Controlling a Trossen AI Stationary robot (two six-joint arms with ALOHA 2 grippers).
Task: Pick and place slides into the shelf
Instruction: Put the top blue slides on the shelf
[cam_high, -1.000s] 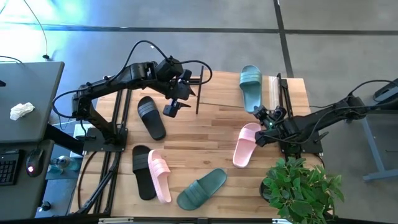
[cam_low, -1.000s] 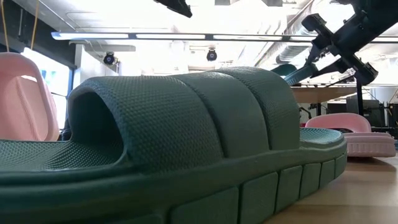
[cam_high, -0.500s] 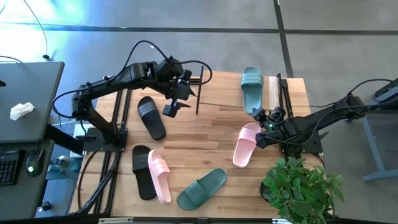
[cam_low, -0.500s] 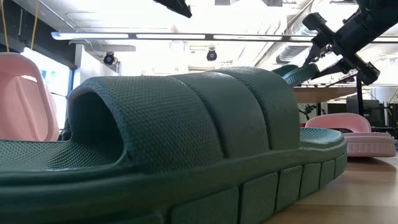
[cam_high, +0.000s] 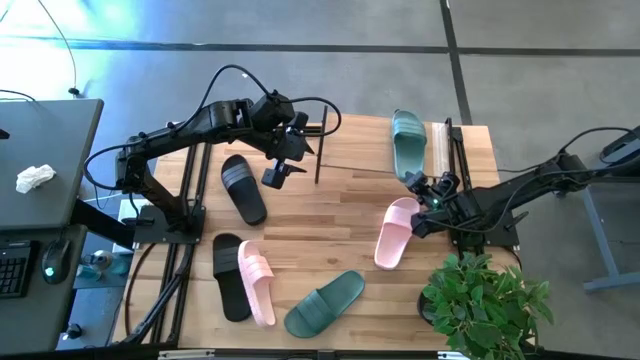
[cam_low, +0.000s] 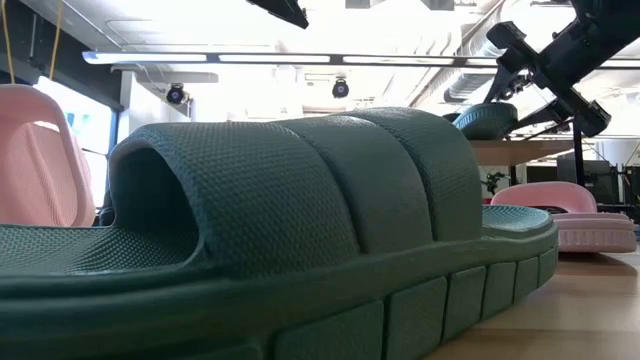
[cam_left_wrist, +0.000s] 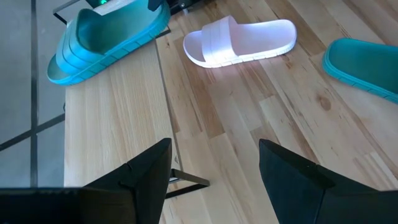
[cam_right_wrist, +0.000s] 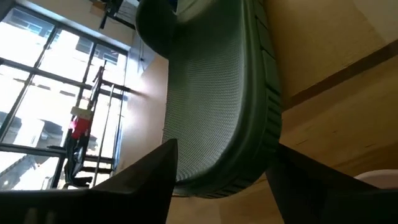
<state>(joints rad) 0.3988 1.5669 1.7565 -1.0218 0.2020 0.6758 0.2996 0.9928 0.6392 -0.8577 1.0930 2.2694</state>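
My right gripper (cam_high: 417, 184) is part open around a sage-green slide (cam_high: 407, 140) over the shelf's light top board (cam_high: 470, 140), at the table's far right. In the low view this slide (cam_low: 487, 120) shows just above the board (cam_low: 520, 150); whether it rests there I cannot tell. My left gripper (cam_high: 280, 168) hangs open and empty above the table's far middle, beside the shelf's left post (cam_high: 321, 150). On the table lie a pink slide (cam_high: 395, 232), the other green slide (cam_high: 325, 302), a black slide (cam_high: 243, 188), and a black (cam_high: 228, 275) and pink one (cam_high: 256, 282) side by side. My right gripper has the green slide's heel end (cam_right_wrist: 217, 177) loosely between its two fingers (cam_right_wrist: 146, 180), one on each side edge of the sole. The fingers come from the table's near side, roughly level, and lie along the slide. The toe end points toward the far edge, over the shelf's board.
A potted plant (cam_high: 485, 305) stands at the near right corner, close to my right arm. The near green slide (cam_low: 280, 230) fills the low view. Bare wood lies in the table's middle (cam_high: 330, 215). A grey side table with a white rag (cam_high: 35, 178) stands to the left.
The green slide at my right gripper has rolled about its length and shows narrower from above. In the low view it has come from slanting to nearly level over the shelf board, shifting slightly toward the table's right. My right gripper has opened wider.
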